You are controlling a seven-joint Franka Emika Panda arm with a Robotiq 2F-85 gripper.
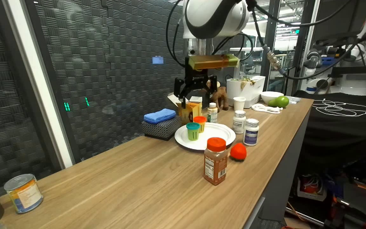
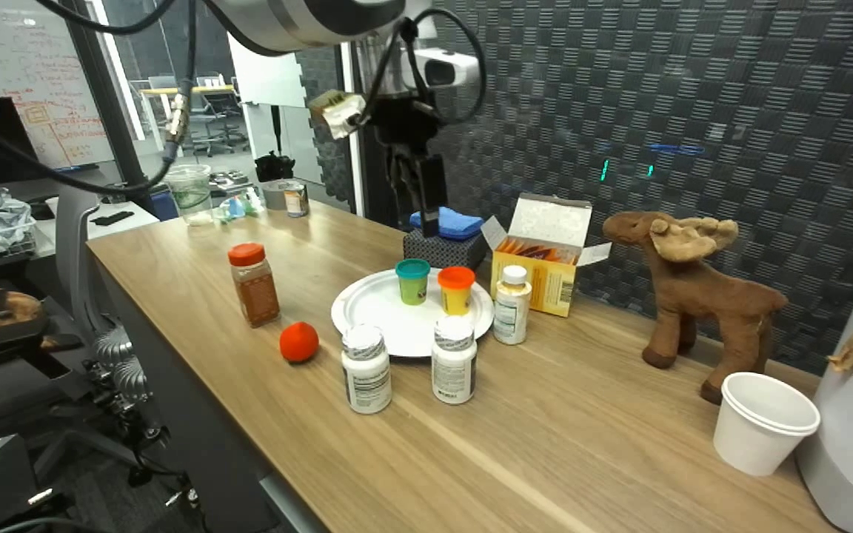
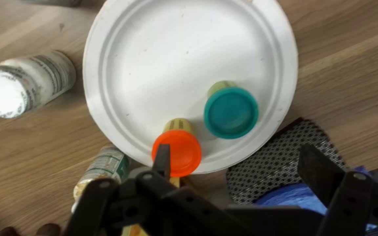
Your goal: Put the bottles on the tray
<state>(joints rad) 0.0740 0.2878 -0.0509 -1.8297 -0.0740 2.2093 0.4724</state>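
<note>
Dark wall panels (image 1: 132, 63), woven-looking, are set behind a long tabletop (image 1: 132, 178) of pale striped wood grain; on it a white plate (image 3: 182, 59), taken to be the tray, is occupied only by a teal-lidded tub (image 2: 412, 283) and an orange-lidded tub (image 2: 455, 292); whether these are counted as bottles cannot be told. Upright on the wood outside the rim are found a purple-labelled bottle (image 1: 250, 133), a similar white bottle (image 1: 239, 123) just beside it, and a green-labelled bottle (image 2: 512, 306) close to the plate's edge; a red-capped bottle (image 2: 255, 287) is stood farther off. Nothing is grasped by the gripper (image 3: 233, 149); its fingers are spread wide and held higher than the tubs in both exterior views. The step in hand is judged to be the approach to a tub; for the next move a sideways shift, a descent astride the chosen body and a firm squeeze are called for, then a lift high enough for the other tub to be cleared. The plate is round and shallow, with a pressed-paper look and a ridged border; the white bottles are cylindrical, round-shouldered, apparently of smooth plastic; the red-capped one is squarer and rust-coloured; softness is suggested by the blue cloth (image 1: 159, 116) on a mesh-patterned box (image 1: 162, 128).
</note>
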